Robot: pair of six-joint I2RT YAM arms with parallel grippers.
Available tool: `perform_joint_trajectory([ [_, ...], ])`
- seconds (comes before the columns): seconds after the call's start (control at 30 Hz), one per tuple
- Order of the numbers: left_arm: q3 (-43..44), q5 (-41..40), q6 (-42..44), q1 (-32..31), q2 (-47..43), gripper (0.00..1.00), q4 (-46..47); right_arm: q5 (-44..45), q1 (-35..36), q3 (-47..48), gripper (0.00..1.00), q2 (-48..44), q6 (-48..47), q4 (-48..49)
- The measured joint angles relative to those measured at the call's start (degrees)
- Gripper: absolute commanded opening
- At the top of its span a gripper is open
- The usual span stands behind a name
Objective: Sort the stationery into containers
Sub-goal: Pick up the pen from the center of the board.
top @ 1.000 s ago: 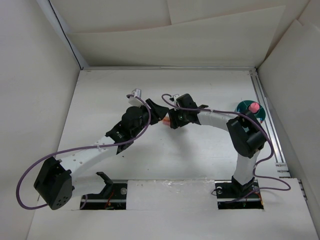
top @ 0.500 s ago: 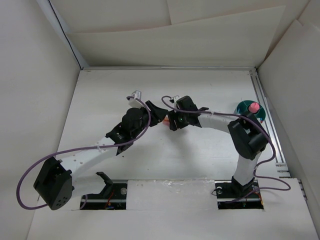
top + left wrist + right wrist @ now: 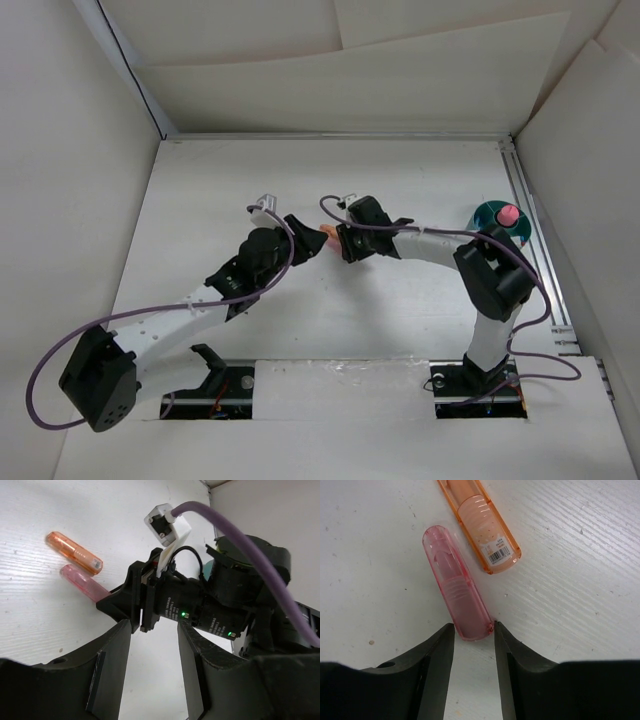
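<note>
pink case caught in right jaws

two translucent cases are seen lying just beside each other on the white table [image 3: 580,580]: one orange case [image 3: 480,525] and one pink case [image 3: 457,590]. the pink case's near end is pinched by the right gripper [image 3: 473,630], whose jaws are narrowed onto it. the left gripper [image 3: 154,630] is held close by, jaws partly apart, nothing gripped. one teal organizer [image 3: 484,213] is set far right, one pink piece [image 3: 508,213] in it.

Pink translucent capsule [image 3: 457,595]; orange translucent capsule [image 3: 480,522], white barcode label [image 3: 498,555]; teal organizer [image 3: 490,214]; white table [image 3: 400,300].
</note>
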Motion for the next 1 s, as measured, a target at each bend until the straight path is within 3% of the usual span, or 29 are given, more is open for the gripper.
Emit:
perform_joint_trajectory([
  [0.47, -4.0, -0.4, -0.1, 0.0, -2.3, 0.38, -2.4, 1.2, 1.7, -2.0, 0.16, -2.0, 1.3, -0.8],
  [0.8, -4.0, -0.4, 0.0, 0.0, -2.5, 0.38, -2.4, 1.3, 2.1, -4.3, 0.16, -18.4, 3.0, -6.3],
  [1.0, -4.0, 1.2, 0.1, 0.0, -1.7, 0.40, -0.4, 2.4, -6.4, -4.3, 0.16, -26.6, 5.2, -9.5],
])
